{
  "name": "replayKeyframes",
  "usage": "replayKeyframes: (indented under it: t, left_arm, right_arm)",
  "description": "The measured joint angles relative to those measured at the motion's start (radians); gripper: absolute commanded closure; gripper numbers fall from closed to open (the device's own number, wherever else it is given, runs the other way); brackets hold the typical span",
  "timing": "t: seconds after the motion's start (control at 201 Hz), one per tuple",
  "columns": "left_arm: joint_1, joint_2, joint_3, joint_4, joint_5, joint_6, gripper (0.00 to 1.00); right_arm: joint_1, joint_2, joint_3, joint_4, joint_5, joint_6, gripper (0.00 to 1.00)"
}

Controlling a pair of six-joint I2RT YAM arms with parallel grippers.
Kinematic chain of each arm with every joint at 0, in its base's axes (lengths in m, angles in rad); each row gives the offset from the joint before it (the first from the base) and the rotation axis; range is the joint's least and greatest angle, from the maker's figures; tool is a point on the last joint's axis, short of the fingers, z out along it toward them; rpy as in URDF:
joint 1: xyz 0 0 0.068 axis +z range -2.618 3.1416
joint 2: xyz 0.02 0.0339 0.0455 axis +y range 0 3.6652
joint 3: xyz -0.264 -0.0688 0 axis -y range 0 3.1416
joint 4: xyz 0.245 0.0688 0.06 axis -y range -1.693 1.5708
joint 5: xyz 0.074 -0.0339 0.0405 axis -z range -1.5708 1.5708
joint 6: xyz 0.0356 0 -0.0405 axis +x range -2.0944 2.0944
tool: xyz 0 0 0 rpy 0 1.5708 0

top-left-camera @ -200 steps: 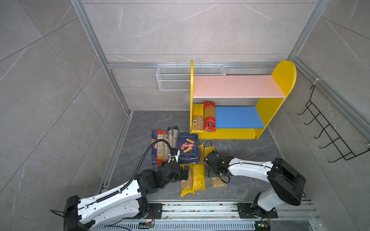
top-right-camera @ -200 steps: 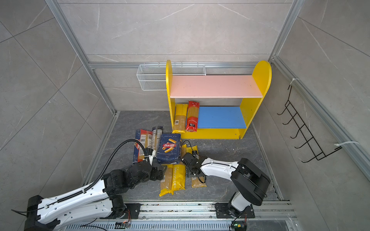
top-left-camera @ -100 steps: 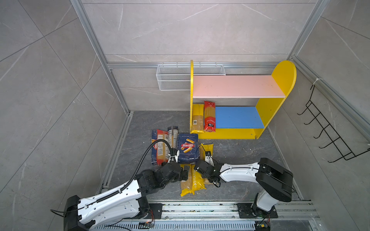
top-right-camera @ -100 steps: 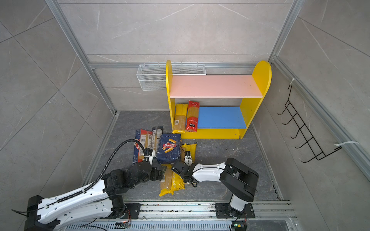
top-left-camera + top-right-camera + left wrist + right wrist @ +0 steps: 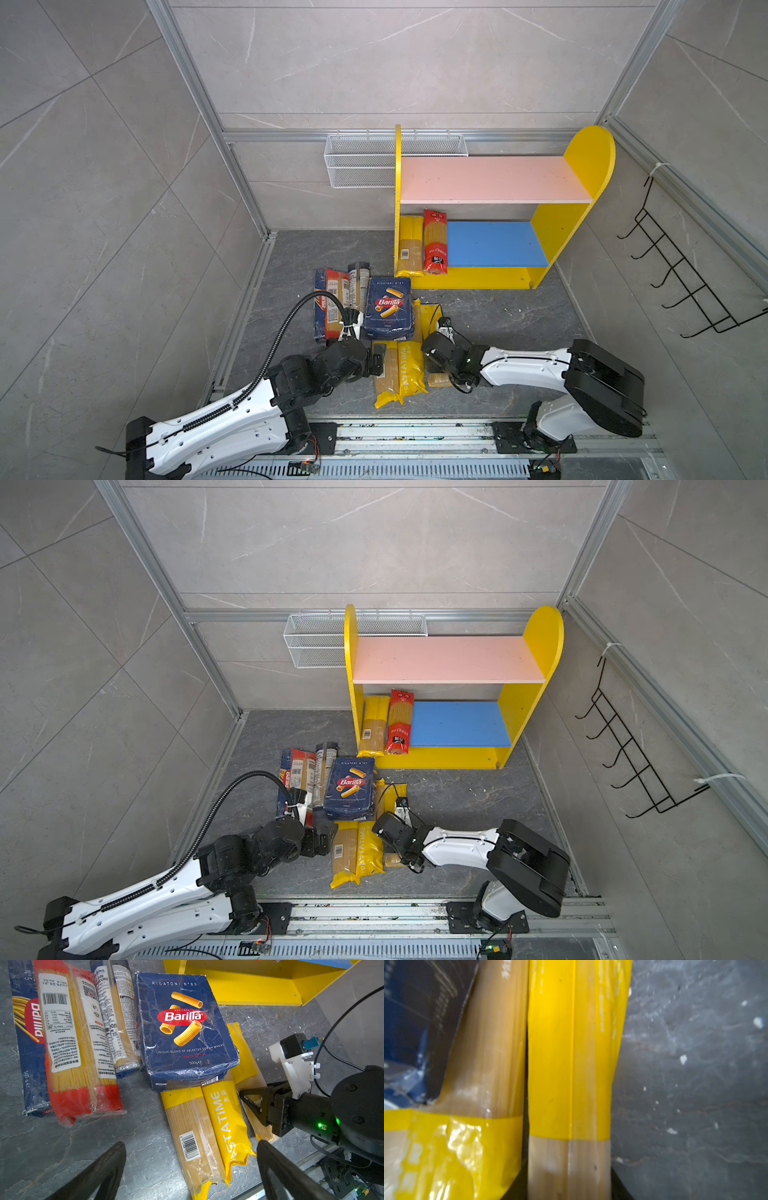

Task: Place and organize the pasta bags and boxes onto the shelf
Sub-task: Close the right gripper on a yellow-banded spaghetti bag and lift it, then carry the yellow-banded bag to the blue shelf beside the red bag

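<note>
Right hand [image 5: 252, 1105] is down low on the bench [image 5: 498, 316], fingers pressed against both sides of the outer yellow bag [image 5: 247, 1068]. It is clamped on that packet, which lies flat on the bench. In the right wrist view the packet runs straight out from between the dark fingers (a blurry picture, mind).

Left hand [image 5: 191, 1144] hangs with its fingers wide apart and nothing between them, well above the near ends of the barcode yellow bag [image 5: 384, 374] and the PASTATIME bag [image 5: 409, 365]. Those two lie side by side, touching, their far ends tucked under the rigatoni box [image 5: 388, 307].

Left of that box are the dark bag [image 5: 357, 282], then a red-and-clear bag [image 5: 336, 299] lying on the spaghetti box [image 5: 321, 307].

Over on the shelf [image 5: 590, 153], the pink upper board [image 5: 490, 178] is bare. The blue lower board [image 5: 494, 245] carries two packets at its left end, a yellow bag [image 5: 409, 245] against the side panel and a second red-and-clear bag [image 5: 435, 243] touching it, both poking out over the front edge.
</note>
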Motion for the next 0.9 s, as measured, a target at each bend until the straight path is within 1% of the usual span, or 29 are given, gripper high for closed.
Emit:
replayKeyframes:
  t: [0.204, 0.319, 0.423, 0.548, 0.672, 0.896]
  left_arm:
    - [0.000, 0.015, 0.058, -0.023, -0.001, 0.004, 0.00]
    - [0.000, 0.039, 0.103, -0.028, -0.013, 0.014, 0.00]
    - [0.000, 0.068, 0.145, -0.040, -0.025, 0.026, 0.00]
    - [0.000, 0.109, 0.190, -0.048, -0.029, 0.043, 0.00]
    - [0.000, 0.145, 0.235, -0.056, -0.032, 0.065, 0.00]
    - [0.000, 0.188, 0.293, -0.064, -0.052, 0.094, 0.00]
  right_arm:
    - [-0.133, -0.138, -0.100, 0.069, -0.243, 0.000, 0.79]
    - [-0.198, -0.201, -0.130, 0.080, -0.357, 0.002, 0.81]
    - [-0.238, -0.248, -0.142, 0.076, -0.444, 0.011, 0.81]
    - [-0.262, -0.296, -0.146, 0.061, -0.547, 0.023, 0.81]
    - [-0.280, -0.351, -0.145, 0.011, -0.619, 0.031, 0.81]
    - [-0.309, -0.442, -0.130, -0.114, -0.694, 0.029, 0.81]
